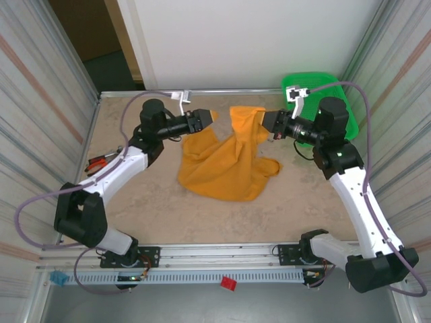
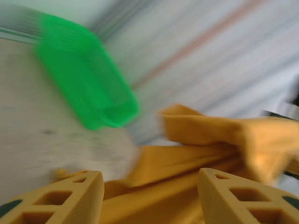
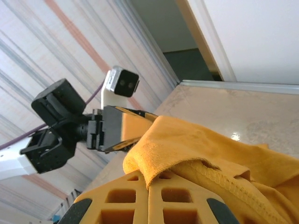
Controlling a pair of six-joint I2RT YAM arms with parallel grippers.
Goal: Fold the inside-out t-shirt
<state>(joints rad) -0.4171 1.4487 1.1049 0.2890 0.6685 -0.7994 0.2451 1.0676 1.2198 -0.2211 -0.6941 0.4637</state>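
T-shirt (image 1: 222, 171), light limp cotton, drapes from the right gripper (image 1: 268, 123), clamped on a bunched fold; the left gripper (image 1: 209, 116), jaws parted and empty, would best pinch a hemmed edge.

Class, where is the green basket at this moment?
In the top view, the green basket sits in the table's far right corner, just behind the right arm.

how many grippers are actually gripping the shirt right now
1: the right gripper, shut on the t-shirt's raised far edge. The left gripper stands open nearby.
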